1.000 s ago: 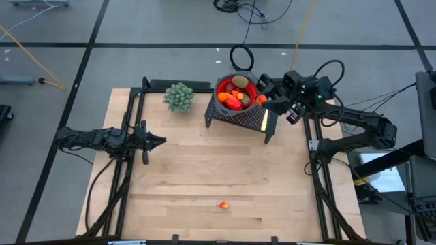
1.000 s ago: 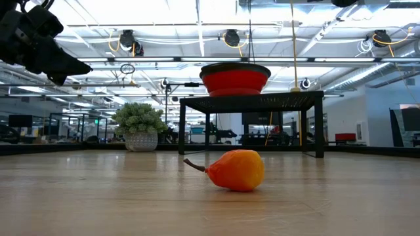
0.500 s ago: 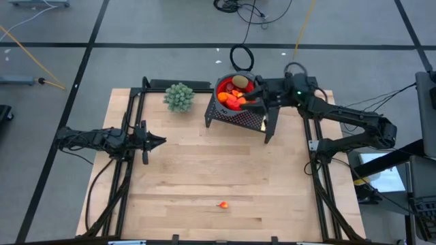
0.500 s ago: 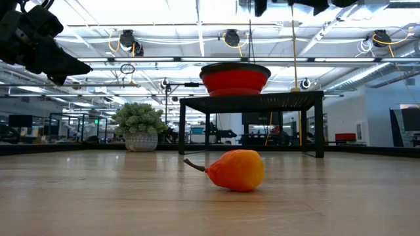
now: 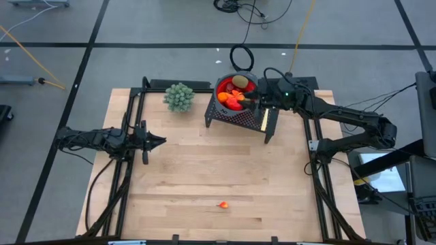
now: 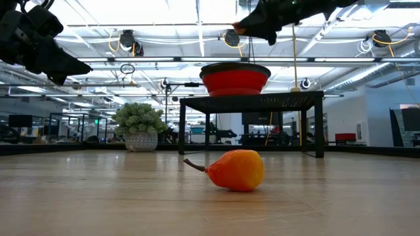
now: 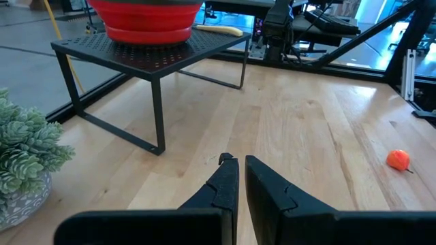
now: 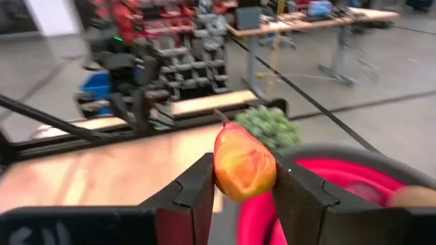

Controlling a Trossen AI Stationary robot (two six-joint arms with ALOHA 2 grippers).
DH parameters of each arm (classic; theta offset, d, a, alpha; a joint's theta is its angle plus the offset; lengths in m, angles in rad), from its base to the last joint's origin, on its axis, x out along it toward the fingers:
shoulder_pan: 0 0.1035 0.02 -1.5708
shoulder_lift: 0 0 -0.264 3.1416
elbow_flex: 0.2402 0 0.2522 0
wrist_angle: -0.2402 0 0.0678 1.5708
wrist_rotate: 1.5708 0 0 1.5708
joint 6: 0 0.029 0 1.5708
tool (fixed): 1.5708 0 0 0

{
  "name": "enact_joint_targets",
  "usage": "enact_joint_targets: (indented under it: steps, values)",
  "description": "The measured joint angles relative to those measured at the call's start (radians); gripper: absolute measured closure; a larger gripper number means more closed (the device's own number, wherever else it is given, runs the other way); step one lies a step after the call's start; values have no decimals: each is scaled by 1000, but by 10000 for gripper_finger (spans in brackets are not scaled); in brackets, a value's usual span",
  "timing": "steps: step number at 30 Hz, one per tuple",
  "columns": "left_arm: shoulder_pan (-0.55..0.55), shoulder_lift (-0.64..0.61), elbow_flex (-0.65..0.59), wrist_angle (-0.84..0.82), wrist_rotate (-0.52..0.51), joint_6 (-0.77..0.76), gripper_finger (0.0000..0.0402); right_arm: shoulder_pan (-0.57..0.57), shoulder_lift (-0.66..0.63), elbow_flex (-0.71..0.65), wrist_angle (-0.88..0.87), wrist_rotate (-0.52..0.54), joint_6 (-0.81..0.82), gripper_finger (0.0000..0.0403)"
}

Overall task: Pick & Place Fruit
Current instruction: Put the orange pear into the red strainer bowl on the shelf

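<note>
The right wrist view shows the right hand (image 8: 240, 182) gripping a pear (image 8: 244, 163).

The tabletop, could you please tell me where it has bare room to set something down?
The wooden table is bare across its middle, between the left end effector and the black stand, down to the lone orange-red fruit. The far edge is crowded: green plant, stand, full red bowl, and the right end effector holding a fruit above it.
</note>
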Motion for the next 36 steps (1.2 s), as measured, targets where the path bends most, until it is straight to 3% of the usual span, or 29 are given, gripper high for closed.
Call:
enact_joint_targets:
  steps: [15, 24, 36]
  values:
    - [0, 0, 0, 0, 0, -8, 376, 0, 0, 0, -109, 263, -41, 280]
    - [0, 0, 0, 0, 0, -11, 376, -9, 29, 71, -164, 262, -12, 280]
    - [0, 0, 0, 1, 0, -12, 376, -22, 189, 260, -390, 261, -18, 280]
